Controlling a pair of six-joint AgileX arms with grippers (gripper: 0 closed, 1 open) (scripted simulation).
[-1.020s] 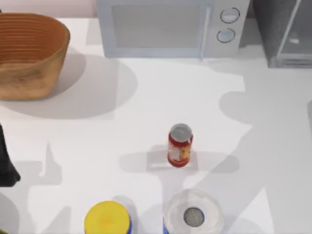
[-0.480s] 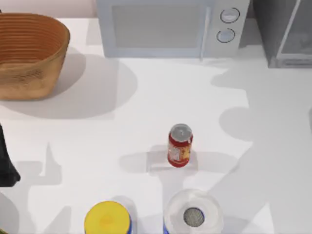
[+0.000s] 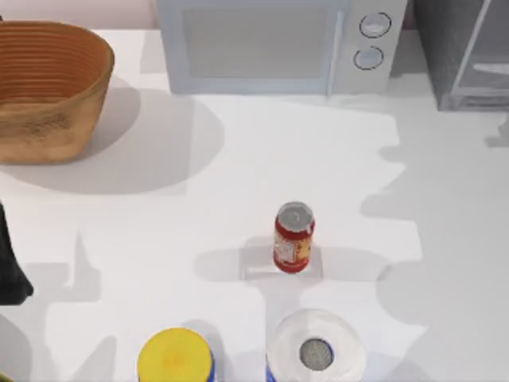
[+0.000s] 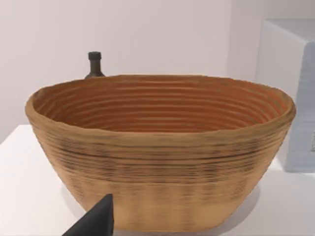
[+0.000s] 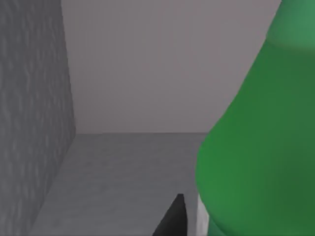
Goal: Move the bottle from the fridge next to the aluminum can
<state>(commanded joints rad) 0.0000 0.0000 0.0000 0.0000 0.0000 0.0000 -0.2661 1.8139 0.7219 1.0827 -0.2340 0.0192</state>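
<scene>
The green bottle (image 5: 261, 147) stands close in front of the right wrist camera, inside the grey fridge (image 5: 34, 108). One dark fingertip (image 5: 173, 219) of my right gripper shows just beside the bottle's lower body. In the top view the fridge (image 3: 457, 56) sits at the table's far right corner. The red aluminum can (image 3: 293, 237) stands upright in the middle of the table. My left arm (image 3: 9, 263) is parked at the left edge, and one of its fingertips (image 4: 96, 221) points at the basket.
A woven basket (image 3: 48, 87) stands at the far left, with a dark bottle neck (image 4: 94, 64) behind it. A white microwave (image 3: 270, 44) sits at the back. A yellow-lidded container (image 3: 175, 356) and a white roll (image 3: 316, 350) stand at the front edge.
The arm's shadow on the right side of the table has shifted toward the front. The can and the left arm have not moved.
</scene>
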